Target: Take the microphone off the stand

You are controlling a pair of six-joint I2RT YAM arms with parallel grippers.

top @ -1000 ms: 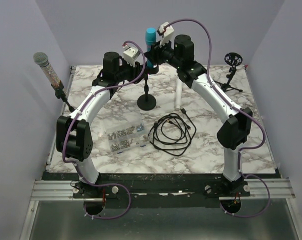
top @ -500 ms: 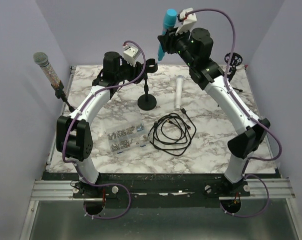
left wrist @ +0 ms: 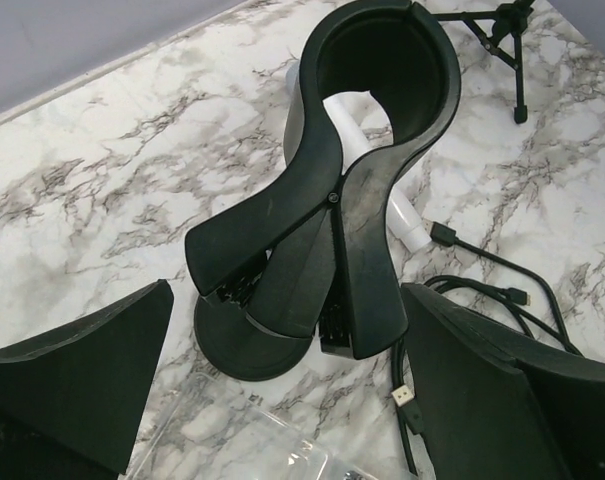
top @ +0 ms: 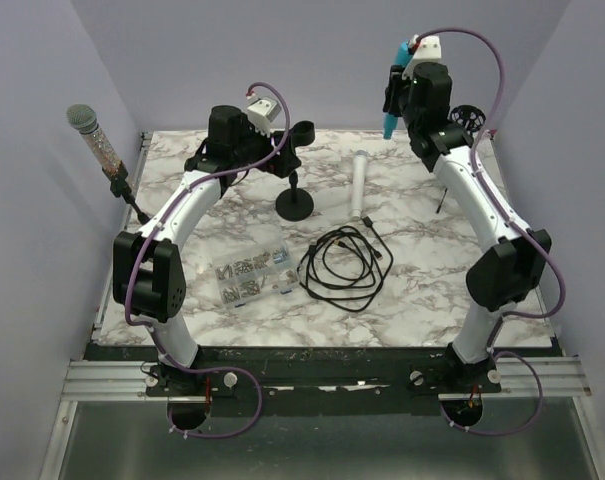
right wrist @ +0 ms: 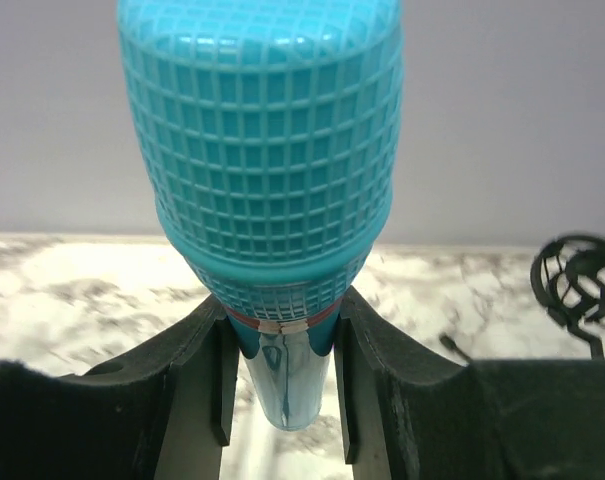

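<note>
My right gripper [top: 398,95] is shut on a blue microphone [top: 391,120], held high in the air over the table's back right. In the right wrist view the mesh head [right wrist: 262,150] fills the frame, and the right gripper [right wrist: 280,380] clamps the neck just below it. The black stand [top: 294,203] stands on its round base at the table's middle back, its clip [left wrist: 382,90] holding nothing. My left gripper [top: 285,150] is open on either side of the stand's upper part, and its fingers [left wrist: 77,385] are well apart from the stand [left wrist: 312,260].
A white microphone [top: 360,183] lies on the marble right of the stand. A coiled black cable [top: 344,265] and a clear plastic box [top: 250,275] lie nearer me. A grey-headed microphone [top: 92,135] is mounted at the far left. A small tripod [top: 466,140] stands back right.
My right gripper has lifted the blue microphone out of the stand's clip and carried it up and to the right. My left gripper has opened off the stand.
</note>
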